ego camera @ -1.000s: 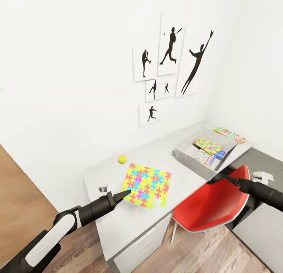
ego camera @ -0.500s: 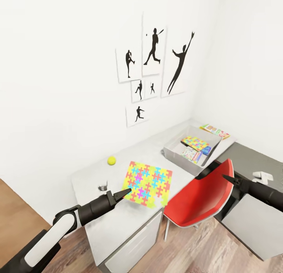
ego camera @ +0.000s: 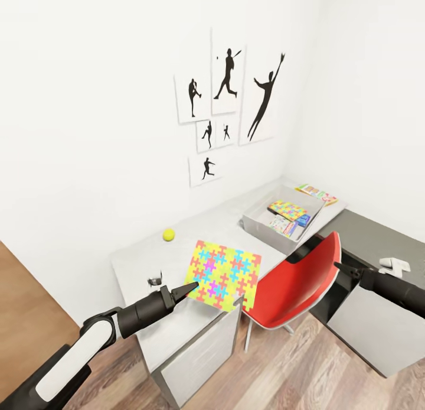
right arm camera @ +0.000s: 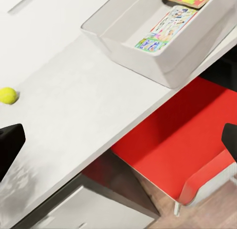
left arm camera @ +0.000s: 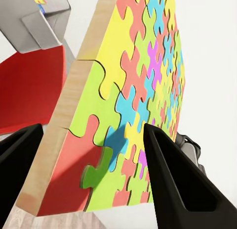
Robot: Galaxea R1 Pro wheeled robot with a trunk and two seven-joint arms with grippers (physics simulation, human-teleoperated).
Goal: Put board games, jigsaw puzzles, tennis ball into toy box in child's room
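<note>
My left gripper point(ego camera: 190, 288) is clamped on the near edge of a jigsaw puzzle point(ego camera: 223, 273) — in the left wrist view my two fingers point(left arm camera: 177, 182) straddle the sheet point(left arm camera: 133, 100), one on each face, with its wooden edge between them. The sheet is lifted and tilted over the pale table point(ego camera: 136, 262), its far corner hanging past the table's front edge, above the red chair point(ego camera: 298, 286).

Beyond my left gripper, the tennis ball point(ego camera: 169, 235) rests on the table near the wall. Farther along sits the toy box point(ego camera: 255, 224), with a second jigsaw point(ego camera: 286, 210) and two board games point(ego camera: 289, 224) inside. Another board game point(ego camera: 317, 193) lies on the table just behind it.

My right gripper point(ego camera: 342, 270) hovers beside the chair's back, empty — its fingers spread wide in the right wrist view, the ball point(right arm camera: 8, 95) and toy box point(right arm camera: 163, 66) ahead.
</note>
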